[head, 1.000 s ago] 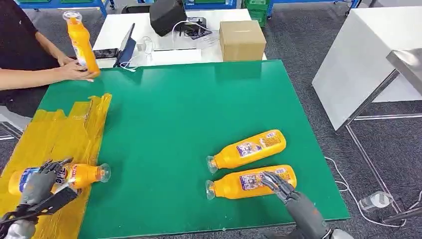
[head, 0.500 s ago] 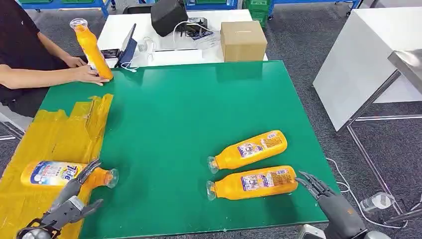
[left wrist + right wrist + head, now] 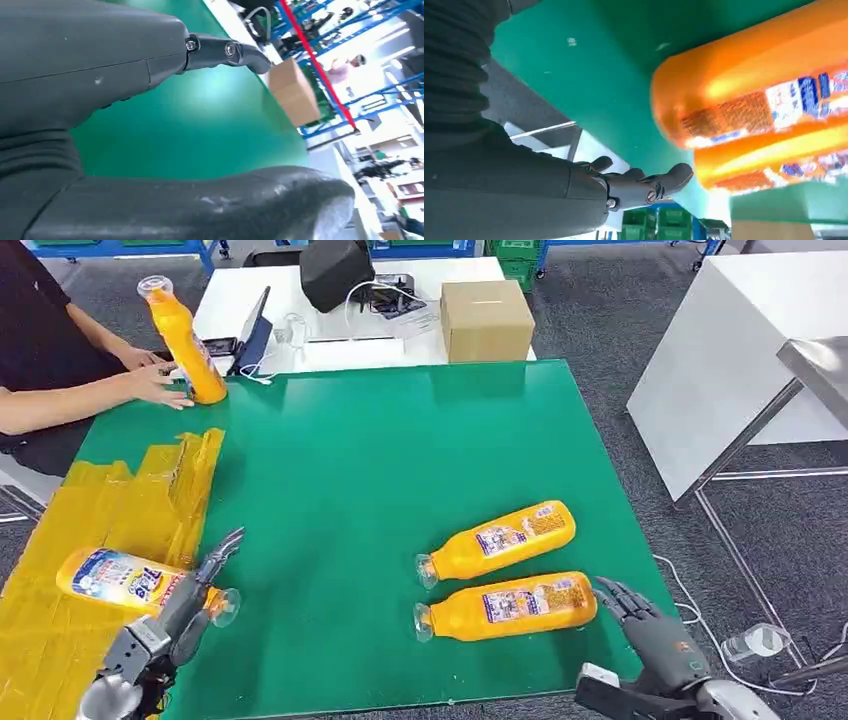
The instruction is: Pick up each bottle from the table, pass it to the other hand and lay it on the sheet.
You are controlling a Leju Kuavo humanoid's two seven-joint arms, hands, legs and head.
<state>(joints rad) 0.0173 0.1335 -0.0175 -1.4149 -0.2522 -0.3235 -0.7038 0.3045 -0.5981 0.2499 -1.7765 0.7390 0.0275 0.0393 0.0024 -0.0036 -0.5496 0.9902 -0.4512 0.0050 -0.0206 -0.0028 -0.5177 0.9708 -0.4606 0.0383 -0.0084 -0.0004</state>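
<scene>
An orange bottle (image 3: 115,578) with a blue and white label lies on the yellow sheet (image 3: 120,502) at the table's near left. My left hand (image 3: 186,606) hovers by its neck with fingers stretched out, holding nothing; in the left wrist view the left hand (image 3: 100,75) has green table between thumb and fingers. Two more orange bottles lie side by side at the near right, the farther bottle (image 3: 498,539) and the nearer bottle (image 3: 506,607). My right hand (image 3: 655,635) is open just beyond the nearer bottle's base, apart from it. In the right wrist view the nearer bottle (image 3: 749,85) lies ahead of the fingers (image 3: 644,184).
A person at the far left steadies an upright orange bottle (image 3: 183,338) on the green table (image 3: 400,450). Behind it, a white table carries a cardboard box (image 3: 485,320), a black bag (image 3: 335,270) and cables. A white table (image 3: 740,360) stands to the right.
My left hand rose over the bottle on the sheet and moved toward its neck. My right hand came down from above the nearer bottle and pulled back past its base. The person stood their bottle on the table.
</scene>
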